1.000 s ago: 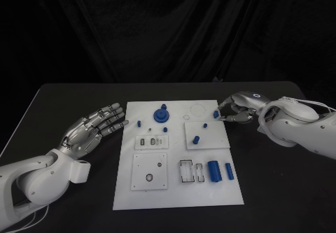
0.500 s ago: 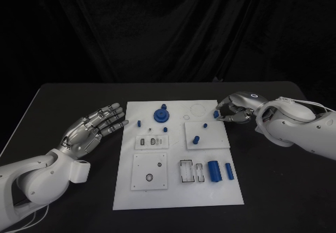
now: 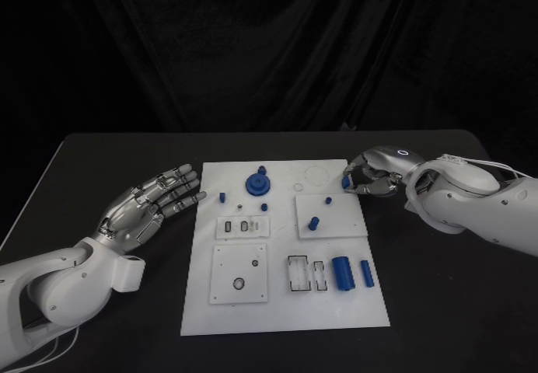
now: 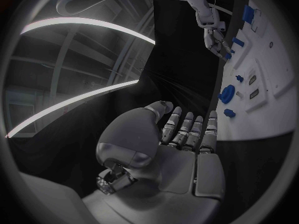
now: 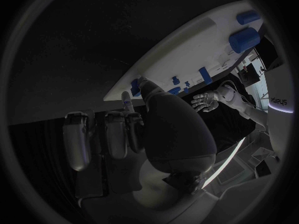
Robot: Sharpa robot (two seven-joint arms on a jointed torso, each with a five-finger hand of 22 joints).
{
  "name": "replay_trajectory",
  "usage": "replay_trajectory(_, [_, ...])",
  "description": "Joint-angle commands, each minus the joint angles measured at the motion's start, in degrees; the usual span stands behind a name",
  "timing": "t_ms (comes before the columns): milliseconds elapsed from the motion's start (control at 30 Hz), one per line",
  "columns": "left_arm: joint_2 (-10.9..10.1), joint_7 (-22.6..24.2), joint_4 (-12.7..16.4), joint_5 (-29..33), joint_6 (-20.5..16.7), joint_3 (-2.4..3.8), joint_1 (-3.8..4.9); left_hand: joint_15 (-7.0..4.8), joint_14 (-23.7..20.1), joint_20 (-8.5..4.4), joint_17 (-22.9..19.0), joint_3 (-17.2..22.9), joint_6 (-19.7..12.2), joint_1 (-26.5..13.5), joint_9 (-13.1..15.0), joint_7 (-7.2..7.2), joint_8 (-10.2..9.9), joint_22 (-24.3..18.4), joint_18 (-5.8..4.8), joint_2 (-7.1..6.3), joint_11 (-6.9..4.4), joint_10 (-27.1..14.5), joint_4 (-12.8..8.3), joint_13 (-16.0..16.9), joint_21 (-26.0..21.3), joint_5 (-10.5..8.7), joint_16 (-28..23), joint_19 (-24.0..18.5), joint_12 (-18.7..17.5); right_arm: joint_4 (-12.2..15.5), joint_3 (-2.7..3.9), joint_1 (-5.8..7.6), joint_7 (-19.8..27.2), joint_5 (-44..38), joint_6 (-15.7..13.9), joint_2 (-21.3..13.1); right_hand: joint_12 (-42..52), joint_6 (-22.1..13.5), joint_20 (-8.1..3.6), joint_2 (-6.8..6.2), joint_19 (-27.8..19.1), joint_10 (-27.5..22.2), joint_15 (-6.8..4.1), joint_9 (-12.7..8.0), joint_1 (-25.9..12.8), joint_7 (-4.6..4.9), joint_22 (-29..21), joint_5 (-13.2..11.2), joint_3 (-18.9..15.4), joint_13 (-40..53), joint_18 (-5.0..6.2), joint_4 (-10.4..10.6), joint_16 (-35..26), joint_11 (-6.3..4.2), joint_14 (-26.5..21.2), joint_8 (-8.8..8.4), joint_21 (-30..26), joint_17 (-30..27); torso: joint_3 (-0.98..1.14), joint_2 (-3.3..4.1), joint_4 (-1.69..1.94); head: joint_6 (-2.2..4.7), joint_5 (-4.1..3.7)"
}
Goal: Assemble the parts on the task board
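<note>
The white task board (image 3: 281,311) lies in the middle of the black table. My right hand (image 3: 373,176) hovers at the board's far right edge with its fingers curled in, and its thumb and finger are around a small blue part (image 3: 347,183), not yet gripping it. The same small blue part (image 5: 134,89) sits at my fingertips in the right wrist view. My left hand (image 3: 151,203) hovers beside the board's left edge, fingers spread, holding nothing. On the board lie a blue gear (image 3: 259,185), a short blue cylinder (image 3: 315,224) and two long blue cylinders (image 3: 343,273).
Several small blue pegs (image 3: 239,207) stand near the gear. Recessed plates with slots (image 3: 240,273) take up the board's near half. Bare black table surrounds the board (image 4: 268,69) on all sides; a dark curtain hangs behind.
My right hand has curled in a little tighter and edged slightly toward the board's far right corner. The left hand has not moved.
</note>
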Motion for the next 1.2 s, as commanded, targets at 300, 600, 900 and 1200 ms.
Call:
replay_trajectory(300, [0.2, 10.7, -0.1, 0.0, 1.1, 0.03, -0.07, 0.48, 0.0, 0.25, 0.0, 0.4, -0.3, -0.8, -0.1, 0.34, 0.0, -0.1, -0.45, 0.11, 0.39, -0.2, -0.1, 0.0, 0.1, -0.36, 0.3, 0.0, 0.0, -0.2, 0.03, -0.19, -0.4, -0.4, -0.8, 0.5, 0.2, 3.0, -0.22, 0.27, 5.9, 6.0, -0.29, 1.2, 1.3, -0.19, 15.1, 1.9, -0.4, 15.1, -0.45, -0.2, 0.1, -0.12, 5.9, 1.42, 0.4, 15.1, -0.01, 0.02, 0.06, -0.02, -0.07])
replay_trajectory(600, [0.2, 10.6, -0.2, 0.0, 1.1, 0.03, -0.08, 0.48, 0.0, 0.25, 0.0, 0.4, -0.3, -0.8, -0.1, 0.34, 0.0, -0.1, -0.45, 0.11, 0.39, -0.2, -0.1, 0.0, 0.1, -0.36, 0.3, 0.0, 0.0, -0.5, 0.04, -0.23, -0.1, -0.4, -1.3, 1.0, 0.2, 5.0, -0.35, 0.57, 5.9, 6.0, -0.43, 2.5, 1.7, -0.52, 15.1, 3.7, -0.5, 15.1, -0.45, -0.4, 0.1, -0.29, 5.9, 2.68, 0.4, 15.1, -0.04, 0.0, 0.0, -0.26, 0.05])
replay_trajectory(900, [0.3, 10.4, -0.3, 0.0, 1.2, 0.03, -0.1, 0.51, 0.0, 0.26, 0.0, 0.4, -0.3, -0.8, -0.1, 0.38, -0.1, -0.1, -0.47, 0.11, 0.42, -0.2, -0.1, 0.0, 0.1, -0.38, 0.3, 0.0, 0.0, -1.1, 0.04, -0.25, -0.1, -0.4, -1.3, 1.6, 0.2, 5.1, -0.41, 0.94, 5.9, 6.0, -0.48, 3.1, 1.8, -0.56, 15.1, 5.4, -0.4, 15.1, -0.45, -0.5, 0.1, -0.29, 5.9, 3.08, 0.4, 15.1, -0.01, 0.02, 0.06, -0.39, 0.1])
replay_trajectory(1200, [0.2, 10.3, -0.4, 0.0, 1.3, 0.03, -0.11, 0.53, 0.0, 0.27, 0.0, 0.5, -0.4, -0.9, -0.1, 0.41, -0.1, -0.1, -0.49, 0.11, 0.44, -0.3, -0.1, 0.0, 0.0, -0.4, 0.3, -0.1, 0.0, -0.8, 0.05, -0.26, 0.0, -0.4, -3.0, 1.4, 0.2, 7.6, -0.46, 1.88, 5.9, 6.0, -0.49, 5.6, 2.6, -1.19, 15.1, 11.0, 0.2, 15.1, -0.45, -1.5, 0.1, -0.29, 5.9, 5.64, 0.4, 15.1, -0.02, 0.01, -0.06, -0.53, 0.44])
